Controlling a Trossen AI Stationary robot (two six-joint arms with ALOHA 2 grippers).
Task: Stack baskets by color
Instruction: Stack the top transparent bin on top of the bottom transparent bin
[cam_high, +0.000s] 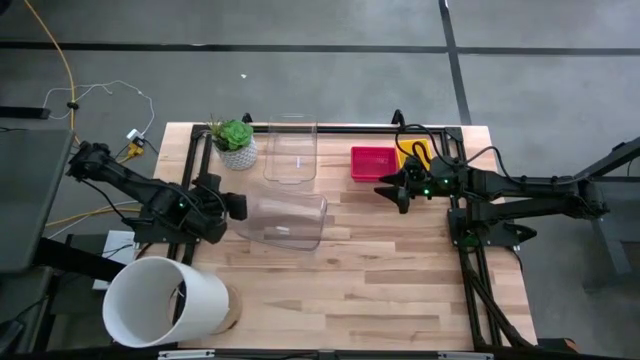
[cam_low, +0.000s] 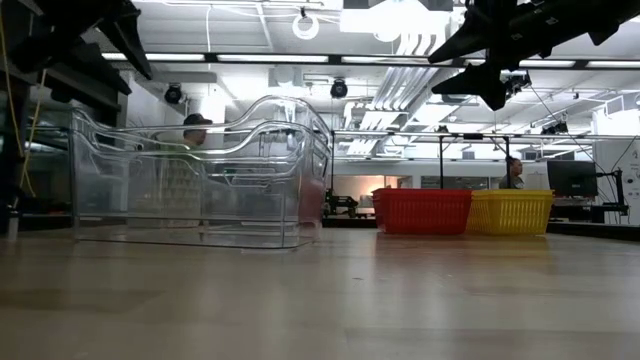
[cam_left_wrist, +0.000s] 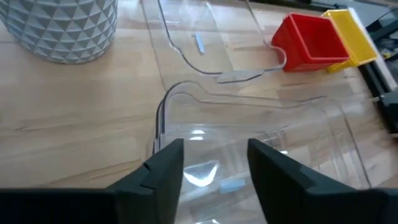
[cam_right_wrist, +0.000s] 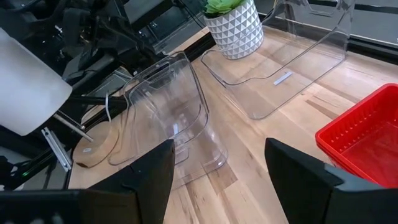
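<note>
Left gripper (cam_high: 243, 207) is hovering at the near clear bin (cam_high: 290, 220) — glossy, curved, see-through plastic — jaws released. Right gripper (cam_high: 386, 190) is waiting beside the red basket (cam_high: 372, 163), jaws parted; its mesh-walled yellow basket (cam_high: 413, 155) neighbour is touching it on the wooden desk (cam_high: 350, 290).

A: How many mesh-sided plastic baskets sit on the wooden table (cam_high: 380, 290)?
B: Two: one red rectangular basket (cam_high: 372, 162) and one yellow rectangular basket (cam_high: 414, 154), side by side near the table's far right corner.
A: And clear plastic bins?
B: Two: clear bin by the far edge (cam_high: 291, 150), second clear bin nearer the left edge (cam_high: 288, 220).
A: Anything else?
B: One white cylinder (cam_high: 160, 302), one potted green plant (cam_high: 235, 143).
</note>
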